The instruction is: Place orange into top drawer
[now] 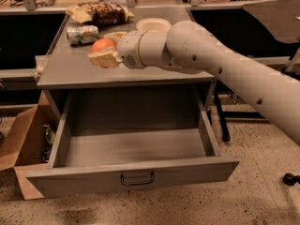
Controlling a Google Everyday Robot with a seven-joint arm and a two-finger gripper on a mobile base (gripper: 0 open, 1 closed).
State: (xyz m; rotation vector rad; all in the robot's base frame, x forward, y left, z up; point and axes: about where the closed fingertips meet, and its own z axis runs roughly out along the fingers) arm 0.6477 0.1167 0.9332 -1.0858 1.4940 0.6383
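One camera looks from above and in front of the table point(70, 71), facing down and back across the tabletop's front edge, fairly near; the gripper point(102, 50) hangs over the left half, near that front edge.
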